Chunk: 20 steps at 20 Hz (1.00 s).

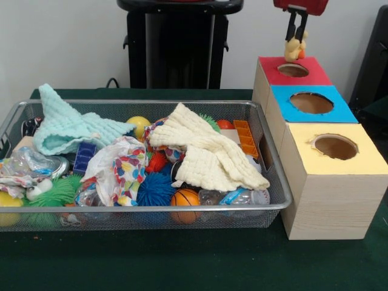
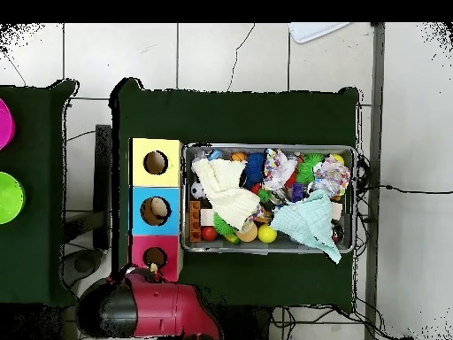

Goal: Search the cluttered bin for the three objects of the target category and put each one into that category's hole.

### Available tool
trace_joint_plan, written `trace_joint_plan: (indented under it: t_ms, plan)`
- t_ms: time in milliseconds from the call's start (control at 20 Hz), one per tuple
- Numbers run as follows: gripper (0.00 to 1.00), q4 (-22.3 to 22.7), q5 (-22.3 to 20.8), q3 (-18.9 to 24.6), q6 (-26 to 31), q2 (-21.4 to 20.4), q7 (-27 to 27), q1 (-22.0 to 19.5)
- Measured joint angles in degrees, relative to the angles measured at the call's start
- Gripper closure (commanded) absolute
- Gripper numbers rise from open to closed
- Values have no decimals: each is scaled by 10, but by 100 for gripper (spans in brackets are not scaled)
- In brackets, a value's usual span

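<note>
In the front view my gripper [image 1: 295,39] hangs at the top right, shut on a small yellow toy [image 1: 293,51] with an orange bit. The toy hangs just above the hole [image 1: 293,70] of the red-topped box [image 1: 273,76]. The bin [image 1: 139,209], a wide silver wire-mesh basket, sits left of the boxes, full of clutter. In the overhead view the bin [image 2: 270,251] lies right of the boxes, and my red arm [image 2: 150,305] reaches to the red-topped box [image 2: 140,258]. The gripper's fingers do not show there.
A blue-topped box [image 1: 342,112] and a yellow-topped box [image 1: 370,160] stand in line with the red one. The bin holds a mint cloth [image 1: 66,127], a cream cloth [image 1: 206,154], a patterned cloth [image 1: 121,167], a blue spiky ball [image 1: 154,189], a small basketball [image 1: 185,199] and an orange tray [image 1: 245,136].
</note>
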Motion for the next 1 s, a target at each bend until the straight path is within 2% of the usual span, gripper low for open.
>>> trace_joint_plan:
  t_ms: [550,1000]
  plan:
    - [100,0,0,-22,-41,10,0,19]
    - [100,-2,0,-38,-43,10,0,28]
